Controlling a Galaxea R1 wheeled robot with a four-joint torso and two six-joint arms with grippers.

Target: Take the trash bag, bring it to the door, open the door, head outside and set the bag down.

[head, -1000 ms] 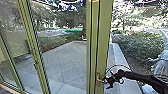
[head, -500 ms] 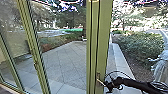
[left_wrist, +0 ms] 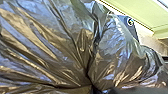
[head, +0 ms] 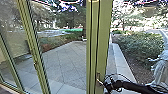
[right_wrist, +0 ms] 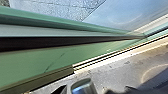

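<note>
The right gripper [head: 107, 86] is at the handle [head: 100, 82] of the green-framed door [head: 104, 45] in the head view; whether it touches the handle is hard to tell. The handle slants down toward it. In the right wrist view, a rounded metal piece [right_wrist: 83, 86] shows below the green door frame [right_wrist: 30, 67]. The dark, shiny trash bag [left_wrist: 50, 45] looms large in the left wrist view, its folds drawn tightly together at the left gripper [left_wrist: 92, 87], which is shut on it.
Glass panels with green posts [head: 33, 50] stand to the left. Beyond the glass lies a paved yard [head: 65, 62]. A bush [head: 141, 46] grows outside at the right, with a pale object [head: 161, 67] near the right edge.
The right gripper has dropped slightly at the door, and the handle has tipped from nearly level to a downward slant. The door frame has kept its place.
</note>
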